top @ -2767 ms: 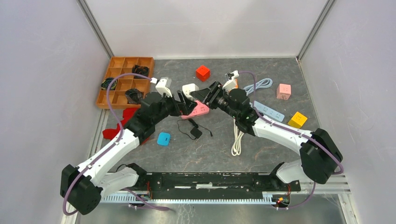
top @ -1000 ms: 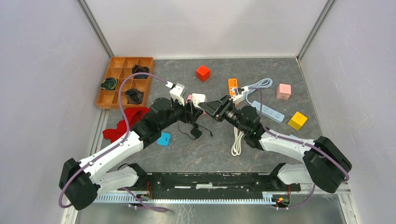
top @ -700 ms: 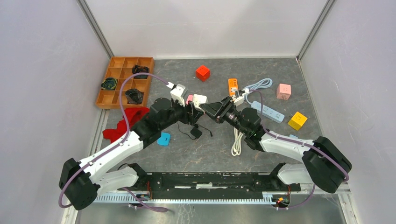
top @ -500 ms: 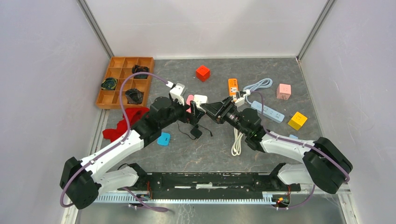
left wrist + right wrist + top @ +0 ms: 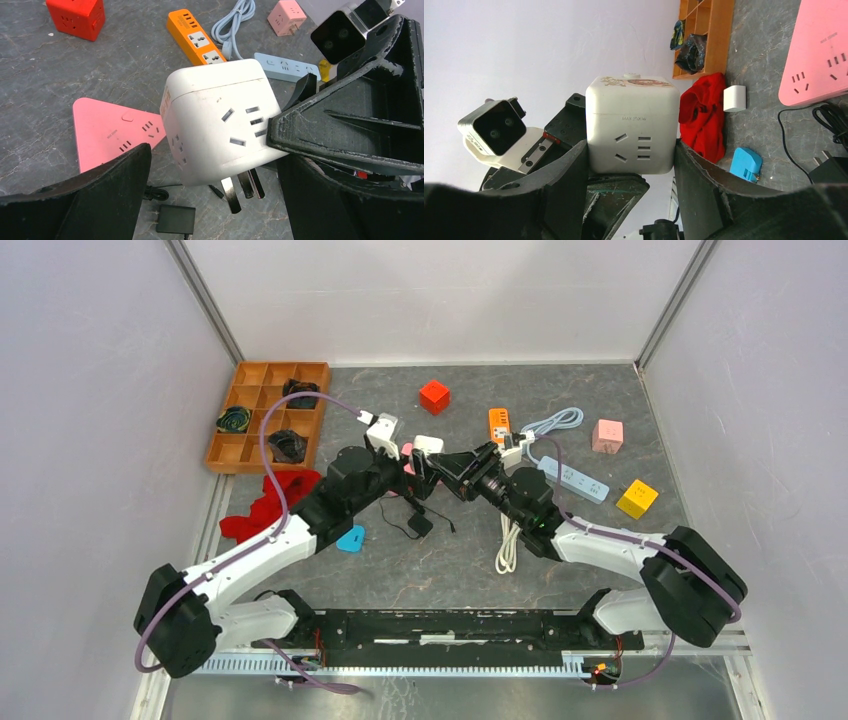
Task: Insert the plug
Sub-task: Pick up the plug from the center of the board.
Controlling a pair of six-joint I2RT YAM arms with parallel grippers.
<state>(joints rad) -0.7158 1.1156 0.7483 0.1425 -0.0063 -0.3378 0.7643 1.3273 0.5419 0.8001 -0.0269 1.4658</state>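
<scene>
— Left wrist view first: how does the plug (image 5: 220, 120) look?

— It is a white cube with rounded corners. Slotted outlets sit on its faces, and three metal prongs (image 5: 242, 187) stick out of its underside. It is tilted and held up off the desk (image 5: 60, 85).

— Who has it?

— The right hand (image 5: 630, 150). Its two fingers are clamped on opposite sides of the cube, and its own camera shows an outlet face with small grey lettering above it. The left hand (image 5: 215, 160) is spread wide, with one finger on either side of the cube, apart from it.

— What is around it?

— At 8 o'clock from the cube, flat on the desk, lies a pink triangular power strip (image 5: 112, 135). A small black adapter (image 5: 175, 220) is at 6 o'clock.

— Any containers?

— From the top camera, a wooden divided tray (image 5: 240, 468) sits at 10 o'clock from the plug, in the far left corner. One left compartment holds a dark green coil (image 5: 233, 420). Black bundles (image 5: 300, 390) fill two other compartments, but I cannot tell what they are.
</scene>
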